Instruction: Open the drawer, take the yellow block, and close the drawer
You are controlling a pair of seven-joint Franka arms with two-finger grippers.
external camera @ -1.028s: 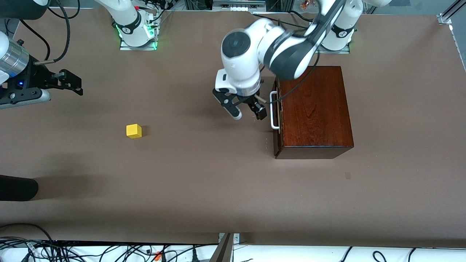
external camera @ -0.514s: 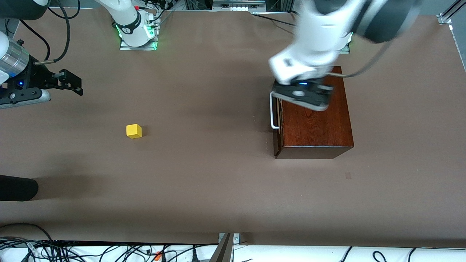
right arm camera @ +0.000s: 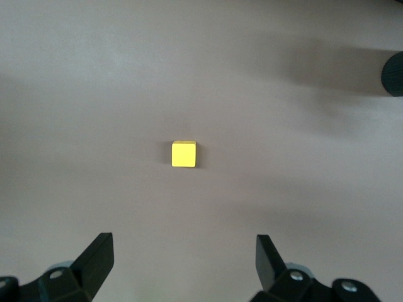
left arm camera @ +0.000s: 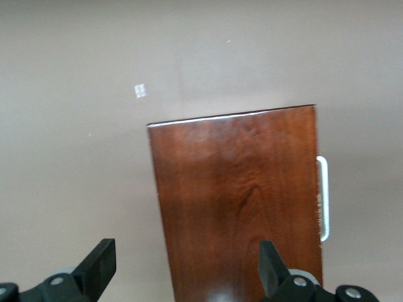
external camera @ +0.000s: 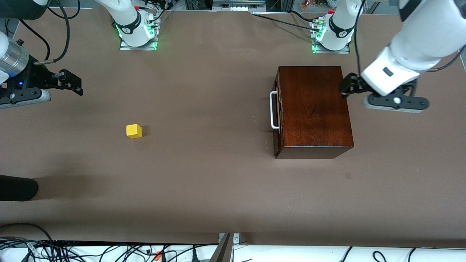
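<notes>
The mahogany box (external camera: 315, 109) stands toward the left arm's end of the table. Its drawer (external camera: 277, 120) is shut, with the white handle (external camera: 272, 111) facing the right arm's end. The yellow block (external camera: 134, 131) sits alone on the table, toward the right arm's end. My left gripper (external camera: 345, 87) is open and empty, up over the box's edge away from the handle. The left wrist view shows the box top (left arm camera: 239, 201) and, at the far side, the handle (left arm camera: 323, 198). My right gripper (external camera: 78, 85) waits, open; its wrist view shows the gripper (right arm camera: 182, 248) above the block (right arm camera: 184, 154).
A black rounded object (external camera: 18, 187) reaches in at the table's edge at the right arm's end, nearer the front camera than the block. A small pale mark (external camera: 347, 175) lies on the table near the box. Cables run along the near edge.
My left arm swung from in front of the drawer handle, up over the box, to its edge away from the handle. The drawer stayed shut. The right arm and block have not moved.
</notes>
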